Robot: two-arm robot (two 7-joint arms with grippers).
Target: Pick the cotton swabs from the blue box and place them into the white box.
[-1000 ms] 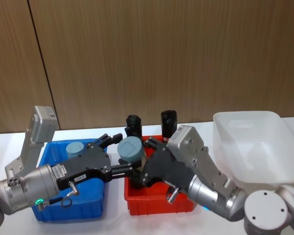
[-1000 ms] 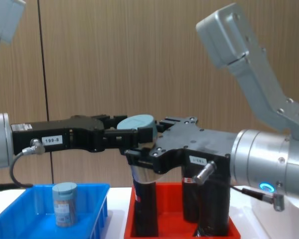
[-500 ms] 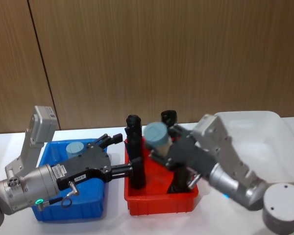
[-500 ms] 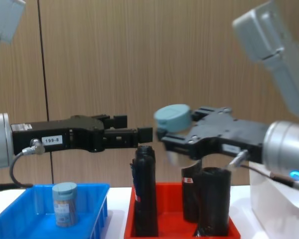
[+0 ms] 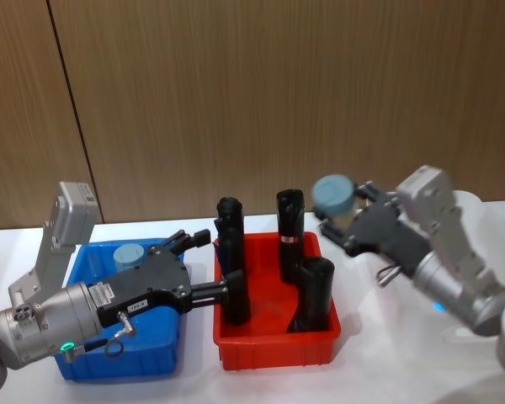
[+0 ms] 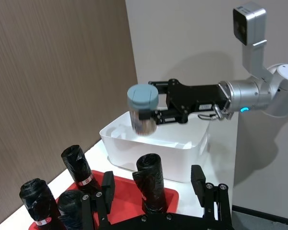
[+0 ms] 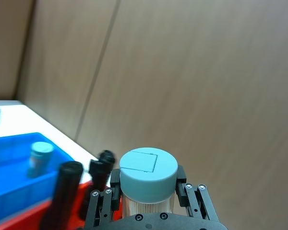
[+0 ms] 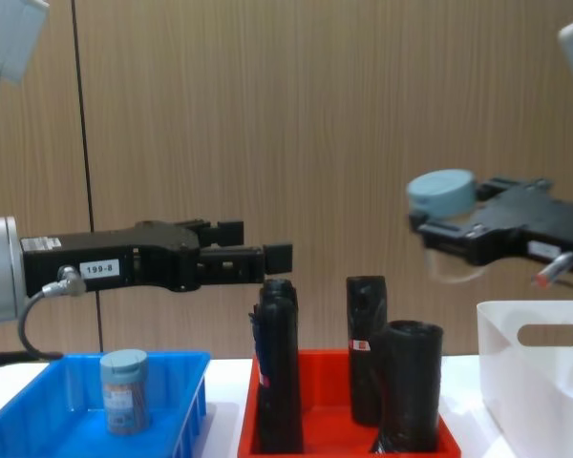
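Note:
My right gripper (image 8: 456, 236) is shut on a cotton swab jar (image 8: 442, 195) with a grey-blue lid. It holds the jar (image 5: 334, 196) upright in the air, past the red tray's right end and just left of the white box (image 8: 544, 382). The right wrist view shows the jar (image 7: 148, 179) clamped between the fingers (image 7: 104, 203). Another swab jar (image 5: 130, 255) stands in the blue box (image 5: 76, 368). My left gripper (image 5: 216, 263) hangs open and holds nothing, level over the gap between the blue box and the red tray.
A red tray (image 5: 273, 349) sits between the two boxes and holds several tall black rolls (image 5: 289, 222). They reach up close to the height of my left gripper. A wood-panelled wall stands close behind the table.
My right gripper has carried the jar to the right, from beside the left gripper, over the red tray, to near the white box. The left gripper has stayed open and still.

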